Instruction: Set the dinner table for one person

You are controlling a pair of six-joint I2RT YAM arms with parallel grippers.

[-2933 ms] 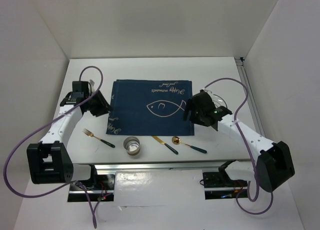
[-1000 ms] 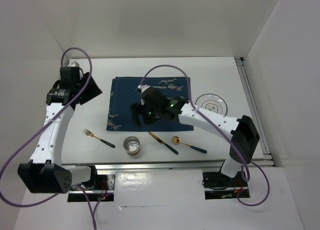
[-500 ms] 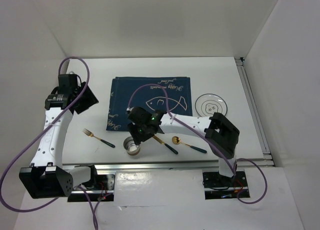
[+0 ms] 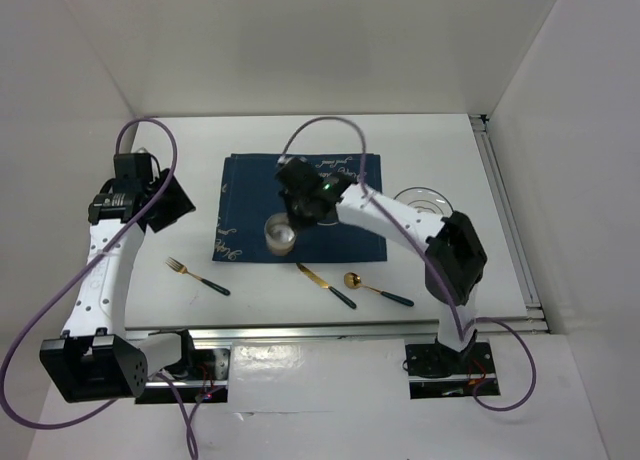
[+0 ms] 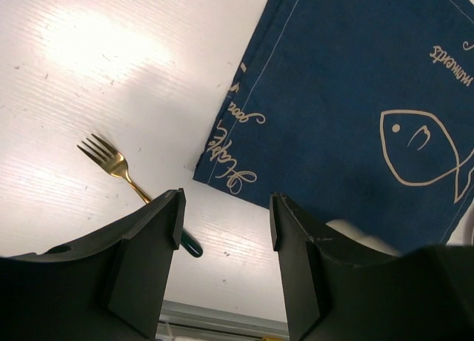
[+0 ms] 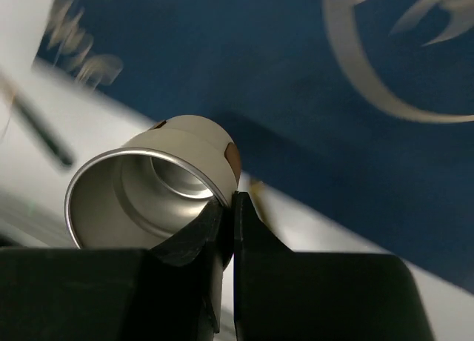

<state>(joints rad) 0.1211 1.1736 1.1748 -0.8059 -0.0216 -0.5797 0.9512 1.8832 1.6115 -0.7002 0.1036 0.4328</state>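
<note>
White, flat and rigid, the dinner table lies under everything; we judge it fixed and in need of no grasp. Our right gripper pinches the cup by its wall at the rim, jaws nearly together, over the near edge of the mat. The cup looks like thin, smooth metal: light, stiff, likely slippery. Our left gripper hangs fairly wide and empty above the soft cloth and a gold fork.

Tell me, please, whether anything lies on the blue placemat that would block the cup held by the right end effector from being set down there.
Nothing visible does. The placemat is bare around the cup in the right end effector. The plate, fork, knife and spoon all lie off it, on the dinner table.
</note>
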